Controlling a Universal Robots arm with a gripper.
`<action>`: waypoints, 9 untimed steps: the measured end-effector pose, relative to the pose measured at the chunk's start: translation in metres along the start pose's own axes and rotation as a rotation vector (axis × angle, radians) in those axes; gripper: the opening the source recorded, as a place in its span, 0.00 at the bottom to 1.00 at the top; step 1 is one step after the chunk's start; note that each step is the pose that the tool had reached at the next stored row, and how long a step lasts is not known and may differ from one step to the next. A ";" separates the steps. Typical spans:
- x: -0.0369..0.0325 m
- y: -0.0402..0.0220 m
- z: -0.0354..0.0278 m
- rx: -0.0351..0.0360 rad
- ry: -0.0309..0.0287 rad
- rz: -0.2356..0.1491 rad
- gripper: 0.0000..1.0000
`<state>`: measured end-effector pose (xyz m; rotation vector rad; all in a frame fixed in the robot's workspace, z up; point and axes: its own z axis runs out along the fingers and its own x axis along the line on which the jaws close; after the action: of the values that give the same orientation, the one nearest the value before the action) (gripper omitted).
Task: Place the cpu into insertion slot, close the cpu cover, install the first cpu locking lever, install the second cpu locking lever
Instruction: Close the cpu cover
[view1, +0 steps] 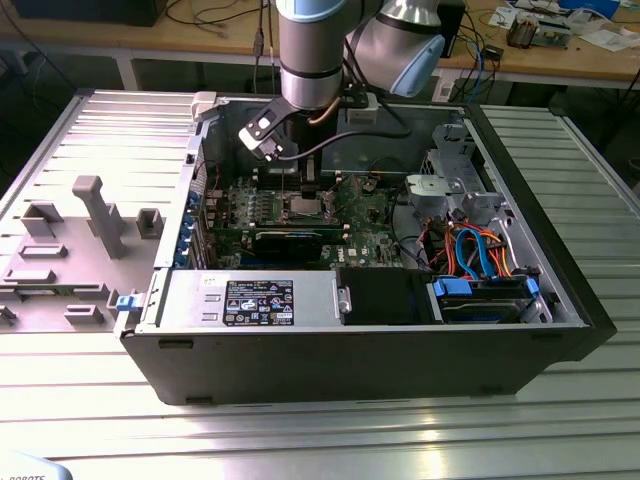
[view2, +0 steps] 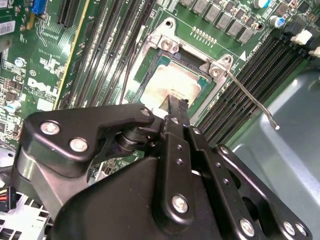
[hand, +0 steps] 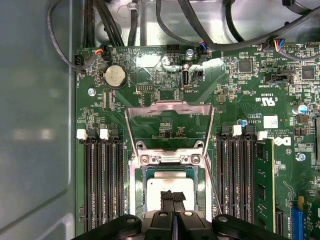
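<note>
Now, in the exterior view my arm (view1: 310, 60) hangs over the insertion slot (view1: 303, 208). Second wrist view: my end effector (view2: 173, 106), pressed together, is over the cpu (view2: 172, 80) lying in that slot. First wrist view: the cpu cover (hand: 170, 106) stands raised beside the slot.

The first wrist view holds one cpu (hand: 155, 186), one insertion slot (hand: 135, 200), one cpu cover (hand: 170, 106), one coin cell (hand: 115, 76), two banks of memory slots (hand: 102, 185) and one gripper (hand: 172, 196). The second wrist view has one locking lever (view2: 250, 97).

A coin battery (hand: 115, 76) sits near black memory slots (hand: 105, 185).
</note>
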<state>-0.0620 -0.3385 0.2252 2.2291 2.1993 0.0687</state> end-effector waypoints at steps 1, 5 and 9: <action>0.0003 0.0000 -0.0008 -0.0001 -0.0030 0.000 0.11; 0.0008 0.0001 -0.0048 0.0008 -0.0138 0.000 0.11; 0.0007 0.0002 -0.0053 0.0011 -0.0176 -0.001 0.11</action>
<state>-0.0620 -0.3379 0.2305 2.2207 2.1918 0.0477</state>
